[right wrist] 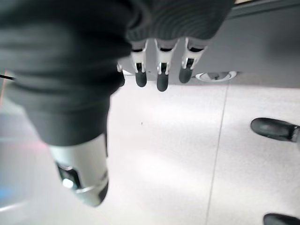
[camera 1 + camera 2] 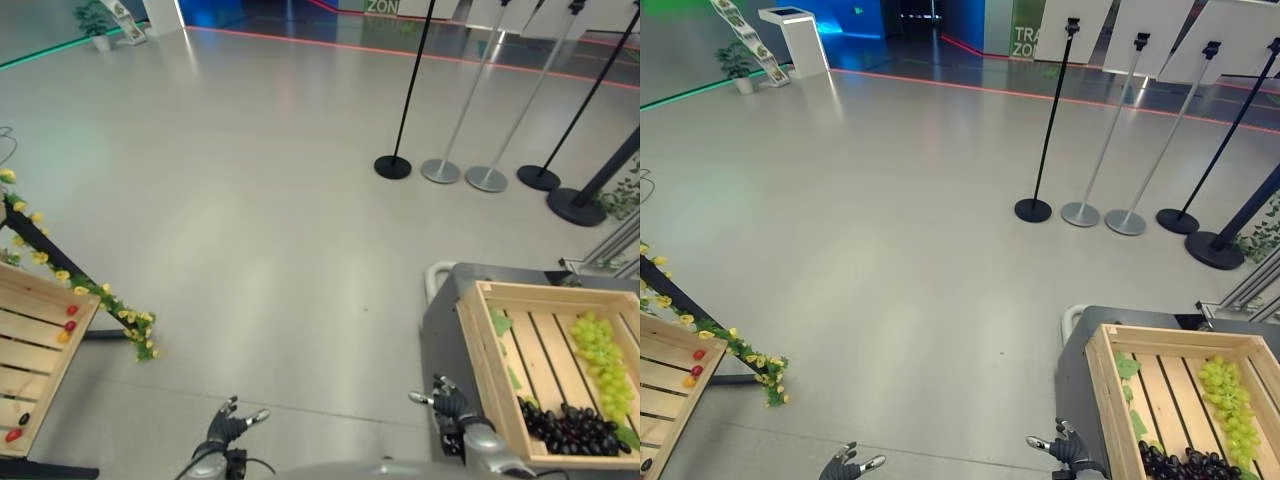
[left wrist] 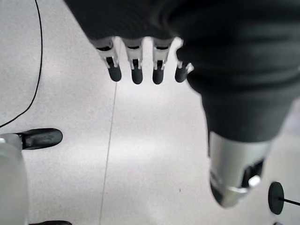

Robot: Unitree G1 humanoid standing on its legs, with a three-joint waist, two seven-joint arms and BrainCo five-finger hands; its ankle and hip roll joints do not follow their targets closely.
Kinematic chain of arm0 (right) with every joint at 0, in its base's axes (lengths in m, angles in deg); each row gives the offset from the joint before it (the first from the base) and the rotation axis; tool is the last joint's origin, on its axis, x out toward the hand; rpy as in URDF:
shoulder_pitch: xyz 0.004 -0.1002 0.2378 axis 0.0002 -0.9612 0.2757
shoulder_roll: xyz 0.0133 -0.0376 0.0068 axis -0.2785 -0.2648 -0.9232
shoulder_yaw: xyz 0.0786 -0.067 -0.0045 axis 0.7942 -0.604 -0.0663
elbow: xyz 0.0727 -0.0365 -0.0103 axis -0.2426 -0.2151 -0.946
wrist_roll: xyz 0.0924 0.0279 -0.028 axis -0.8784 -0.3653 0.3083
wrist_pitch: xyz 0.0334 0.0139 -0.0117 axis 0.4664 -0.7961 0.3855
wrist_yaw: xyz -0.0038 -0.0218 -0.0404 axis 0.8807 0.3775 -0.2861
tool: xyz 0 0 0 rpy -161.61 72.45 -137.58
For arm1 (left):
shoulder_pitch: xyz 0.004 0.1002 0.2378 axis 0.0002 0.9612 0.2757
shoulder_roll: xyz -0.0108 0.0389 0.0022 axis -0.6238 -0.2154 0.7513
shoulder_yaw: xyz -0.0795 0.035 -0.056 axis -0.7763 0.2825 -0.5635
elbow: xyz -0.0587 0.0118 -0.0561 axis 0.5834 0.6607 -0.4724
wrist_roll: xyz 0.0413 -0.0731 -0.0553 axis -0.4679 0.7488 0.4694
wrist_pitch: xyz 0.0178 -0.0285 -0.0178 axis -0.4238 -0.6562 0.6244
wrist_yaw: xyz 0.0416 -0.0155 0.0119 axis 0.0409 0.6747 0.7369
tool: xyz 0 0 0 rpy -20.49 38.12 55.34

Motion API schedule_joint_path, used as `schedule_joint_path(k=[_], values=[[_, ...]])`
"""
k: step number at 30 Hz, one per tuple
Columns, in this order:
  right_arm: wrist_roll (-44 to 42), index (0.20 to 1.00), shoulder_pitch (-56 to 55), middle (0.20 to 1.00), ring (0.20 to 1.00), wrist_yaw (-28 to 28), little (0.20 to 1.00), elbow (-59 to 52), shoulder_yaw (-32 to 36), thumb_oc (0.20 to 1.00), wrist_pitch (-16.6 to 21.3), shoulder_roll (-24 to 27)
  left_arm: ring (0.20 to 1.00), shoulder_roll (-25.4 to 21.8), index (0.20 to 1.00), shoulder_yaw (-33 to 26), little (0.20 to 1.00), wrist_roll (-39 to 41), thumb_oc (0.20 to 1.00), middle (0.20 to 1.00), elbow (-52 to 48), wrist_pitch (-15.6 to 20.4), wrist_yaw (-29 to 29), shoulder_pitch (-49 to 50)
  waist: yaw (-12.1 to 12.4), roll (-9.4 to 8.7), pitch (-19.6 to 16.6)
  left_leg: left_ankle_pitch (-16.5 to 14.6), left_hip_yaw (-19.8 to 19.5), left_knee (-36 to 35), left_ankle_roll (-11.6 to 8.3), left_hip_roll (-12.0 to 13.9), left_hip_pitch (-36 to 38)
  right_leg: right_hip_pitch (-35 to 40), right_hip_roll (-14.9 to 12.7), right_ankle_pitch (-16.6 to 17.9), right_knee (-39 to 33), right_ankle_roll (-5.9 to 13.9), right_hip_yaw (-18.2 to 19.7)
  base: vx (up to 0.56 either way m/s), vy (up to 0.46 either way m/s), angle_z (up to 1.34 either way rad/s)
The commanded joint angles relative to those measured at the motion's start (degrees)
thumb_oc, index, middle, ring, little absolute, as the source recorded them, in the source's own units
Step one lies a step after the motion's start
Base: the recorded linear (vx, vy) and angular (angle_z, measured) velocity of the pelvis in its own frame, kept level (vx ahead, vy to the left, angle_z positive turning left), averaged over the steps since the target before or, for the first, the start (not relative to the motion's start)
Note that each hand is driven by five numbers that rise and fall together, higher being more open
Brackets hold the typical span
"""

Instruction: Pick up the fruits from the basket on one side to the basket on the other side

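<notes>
A wooden crate [image 2: 486, 352] stands at my right on a grey cart [image 2: 440, 330]. It holds a bunch of green grapes [image 2: 598, 362] and a bunch of dark grapes [image 2: 570, 428]. A second wooden crate [image 2: 40, 345] at my left holds small red and orange fruits [image 2: 68, 325]. My right hand [image 2: 447, 402] hovers open beside the right crate's near corner, holding nothing. My left hand [image 2: 228, 426] hangs open over the bare floor at the bottom centre, also holding nothing. In the wrist views the fingers [image 3: 135, 70] of the left hand and the fingers [image 1: 161, 74] of the right are straight.
A black bar wound with yellow flowers and leaves [image 2: 85, 290] slants along the left crate. Several stanchion poles with round bases [image 2: 440, 170] stand at the far right. Green leaves [image 2: 500, 322] lie in the right crate. A potted plant [image 2: 95, 22] stands far left.
</notes>
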Motion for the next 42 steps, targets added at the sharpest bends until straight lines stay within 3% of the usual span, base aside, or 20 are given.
schedule_joint_path(k=[1, 8, 9, 10, 12, 18, 22, 25, 27, 28, 29, 31, 34, 37, 39, 40, 42], values=[[-0.67, 1.000, 2.63, 1.000, 1.000, 0.62, 1.000, 0.49, -1.84, 1.000, 1.42, 0.07, 1.000, 0.33, 1.000, 0.65, 1.000, -3.06, 1.000, 1.000, 2.98, 0.32, 0.09, -3.38, -0.02, -2.55, 0.78, -2.00, -1.67, 2.15, 1.56, -2.67, -2.85, 1.89, -4.23, -4.74, 4.43, 5.01, -2.18, 0.00, 0.000, 0.00], [0.14, 1.000, 3.20, 1.000, 1.000, 0.00, 1.000, -5.10, -1.95, 1.000, 1.88, 1.75, 1.000, 0.74, 1.000, 0.49, 1.000, -2.07, 1.000, 1.000, 2.39, 0.36, 0.48, -3.26, -0.14, -2.12, 0.66, -2.04, -1.43, 1.81, 1.44, -2.52, -2.30, 2.53, -4.07, -4.75, 3.96, 5.08, -2.22, 0.00, 0.000, 0.00], [0.89, 1.000, 3.12, 1.000, 1.000, -0.72, 1.000, -14.44, -1.61, 1.000, 2.70, 4.07, 1.000, -0.06, 1.000, 0.16, 1.000, 0.07, 1.000, 1.000, -3.40, 1.75, 1.03, -2.97, -0.26, -2.25, 0.78, -2.05, -1.37, 1.87, 1.37, -2.44, -2.29, 2.44, -4.03, -4.74, 4.08, 5.19, -2.19, 0.00, 0.000, 0.00], [0.91, 1.000, 3.03, 1.000, 1.000, -0.74, 1.000, -14.55, -1.60, 1.000, 2.63, 4.09, 1.000, -0.06, 1.000, 0.19, 1.000, 0.07, 1.000, 1.000, -3.46, 1.71, 1.04, -2.91, -0.25, -2.24, 0.79, -2.07, -1.37, 1.87, 1.37, -2.43, -2.24, 2.48, -4.03, -4.76, 4.09, 5.19, -2.19, 0.00, 0.000, 0.00], [1.55, 1.000, 2.35, 1.000, 1.000, -1.75, 1.000, -23.37, 0.37, 1.000, 3.69, 7.48, 1.000, -1.78, 1.000, -0.37, 1.000, 2.92, 1.000, 1.000, -13.14, 3.30, 1.40, -1.67, -0.40, -2.42, 1.11, -2.03, -1.31, 1.98, 1.38, -2.38, -2.39, 2.26, -4.03, -4.62, 4.28, 5.35, -2.16, 0.00, 0.000, 0.00], [4.32, 1.000, 2.27, 1.000, 1.000, -6.02, 1.000, -31.72, 9.14, 1.000, 5.27, 14.10, 1.000, -9.96, 1.000, -1.15, 1.000, 1.39, 1.000, 1.000, -37.63, 4.31, 0.96, 0.24, -0.51, -3.61, 2.12, -2.22, -1.12, 2.22, 2.01, -2.44, -3.41, -0.12, -4.44, -4.14, 6.79, 6.27, -1.16, -0.03, 0.038, 0.01], [5.95, 1.000, 2.13, 1.000, 1.000, -7.13, 1.000, -35.51, 12.86, 1.000, 5.14, 15.98, 1.000, -14.96, 1.000, -3.45, 1.000, -1.31, 1.000, 1.000, -48.08, 4.00, 0.55, 0.55, -0.94, -4.60, 4.11, -2.78, -0.52, 2.79, 3.12, -2.17, -3.91, -6.16, -4.69, -3.51, 16.40, 7.83, 1.90, -0.06, 0.071, -0.20], [6.09, 1.000, 3.61, 1.000, 1.000, -7.68, 1.000, -36.87, 14.01, 1.000, 5.08, 16.70, 1.000, -16.68, 1.000, -3.88, 1.000, -2.73, 1.000, 1.000, -51.70, 3.91, 0.24, -0.26, -1.44, -4.66, 6.43, -3.18, 1.10, 2.59, 3.91, -1.80, -2.86, -11.68, -5.52, 1.68, 25.21, 10.20, 3.74, -0.03, 0.077, -0.46], [5.76, 1.000, 4.96, 1.000, 1.000, -8.15, 1.000, -36.80, 14.43, 1.000, 4.88, 17.06, 1.000, -17.31, 1.000, -4.13, 1.000, -2.96, 1.000, 1.000, -53.83, 3.85, 0.03, -0.70, -1.70, -4.07, 7.74, -3.57, 2.20, 2.08, 3.87, -1.05, -1.57, -15.12, -5.35, 1.25, 27.37, 9.90, 2.85, 0.02, 0.049, -0.47], [5.46, 1.000, 5.35, 1.000, 1.000, -8.39, 1.000, -36.89, 14.55, 1.000, 4.89, 17.05, 1.000, -17.56, 1.000, -4.44, 1.000, -3.18, 1.000, 1.000, -54.86, 3.91, 0.16, -0.72, -1.81, -4.22, 7.83, -3.93, 2.96, 1.62, 3.77, -1.25, -0.90, -15.71, -5.92, 0.90, 24.70, 9.70, 1.08, 0.13, -0.061, -0.56], [4.86, 1.000, 6.11, 1.000, 1.000, -8.71, 1.000, -35.92, 14.83, 1.000, 4.98, 17.50, 1.000, -18.33, 1.000, -4.75, 1.000, -3.76, 1.000, 1.000, -57.81, 4.03, 0.11, -0.62, -1.91, -4.56, 7.87, -4.39, 4.27, 0.94, 3.38, -1.76, -0.10, -15.53, -6.29, 0.41, 16.90, 8.49, -2.08, 0.14, -0.061, -0.64], [5.14, 1.000, 6.82, 1.000, 1.000, -9.68, 1.000, -34.63, 14.84, 1.000, 4.88, 18.01, 1.000, -18.99, 1.000, -4.98, 1.000, -4.67, 1.000, 1.000, -59.22, 3.87, 0.54, -1.18, -2.60, -4.43, 8.21, -4.59, 4.27, 0.99, 2.82, -1.45, 0.13, -16.36, -5.42, 2.23, 12.30, 7.98, -2.15, 0.17, -0.156, -0.65], [6.75, 1.000, 5.35, 1.000, 1.000, -10.73, 1.000, -34.54, 16.06, 1.000, 4.32, 18.88, 1.000, -19.92, 1.000, -5.08, 1.000, -5.89, 1.000, 1.000, -62.49, 3.80, -0.01, -1.70, -3.10, -4.22, 7.51, -5.08, 4.02, 1.69, 2.25, -1.35, -0.21, -13.83, -4.32, 1.52, 9.36, 7.41, -1.21, 0.15, -0.132, -0.05], [9.71, 1.000, 4.87, 1.000, 1.000, -12.16, 1.000, -33.14, 17.42, 1.000, 3.24, 21.21, 1.000, -19.37, 1.000, -4.52, 1.000, -6.20, 1.000, 1.000, -63.83, 3.79, -0.01, -2.40, -3.92, -2.60, 6.33, -6.09, 3.84, 3.80, 1.36, -0.47, -0.84, -12.68, -2.83, 0.05, 9.81, 6.04, -1.79, 0.24, -0.187, 0.23], [11.98, 1.000, 3.90, 1.000, 1.000, -12.49, 1.000, -33.53, 17.96, 1.000, 2.64, 22.97, 1.000, -19.82, 1.000, -4.45, 1.000, -5.76, 1.000, 1.000, -66.02, 3.58, -1.02, -2.43, -4.88, -1.56, 6.24, -7.39, 3.60, 7.78, 0.54, 0.86, -1.88, -12.41, -2.06, -1.79, 11.06, 4.88, -1.94, 0.23, -0.225, 0.02], [12.70, 1.000, 2.62, 1.000, 1.000, -12.67, 1.000, -32.52, 18.63, 1.000, 2.60, 24.03, 1.000, -21.32, 1.000, -4.50, 1.000, -7.20, 1.000, 1.000, -67.80, 3.38, -1.74, -2.73, -5.33, -0.69, 6.47, -7.96, 3.36, 14.90, -1.17, 2.33, -3.37, -10.86, -1.13, -4.03, 11.54, 3.31, -2.08, 0.15, -0.175, 0.00], [13.07, 1.000, 2.20, 1.000, 1.000, -12.83, 1.000, -32.62, 18.85, 1.000, 2.32, 24.33, 1.000, -21.70, 1.000, -4.29, 1.000, -7.98, 1.000, 1.000, -68.22, 3.30, -1.59, -3.19, -5.43, -0.65, 6.61, -6.05, 3.04, 19.07, -2.30, 2.75, -5.60, -10.14, -1.03, -4.27, 11.25, 2.45, -2.34, 0.15, -0.196, 0.04]])
